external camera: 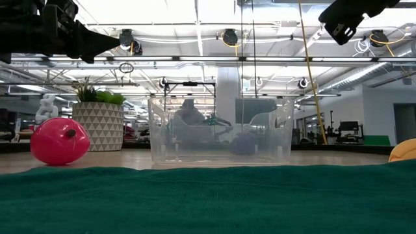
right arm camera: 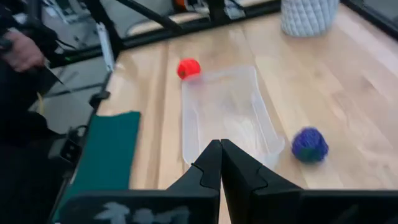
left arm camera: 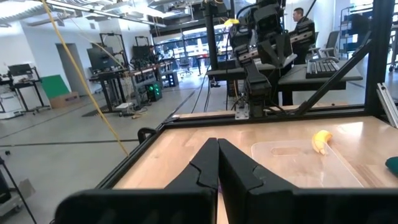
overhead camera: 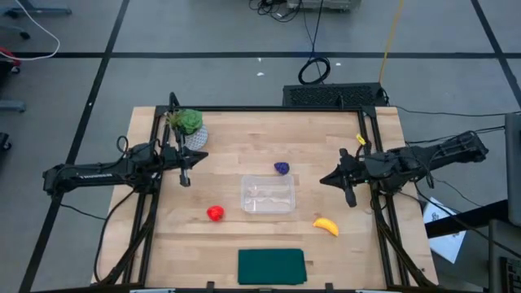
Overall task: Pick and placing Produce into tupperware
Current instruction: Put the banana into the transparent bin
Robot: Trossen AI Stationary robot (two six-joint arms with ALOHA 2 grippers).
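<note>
Tupperware point(overhead camera: 268, 195) sits empty at table centre, with all three produce items on the wood outside it. Note the layout: red fruit point(overhead camera: 215, 213) lies toward the left arm's side near the front corner of the container, banana point(overhead camera: 326, 226) lies toward the right arm's side, and purple piece point(overhead camera: 282, 168) rests just behind the container. Left gripper point(overhead camera: 186, 173) and right gripper point(overhead camera: 348, 190) both hover at the table's edges, fingers pressed together, holding nothing. You should judge the banana nearest the right gripper, its long axis running diagonally across the table.
</note>
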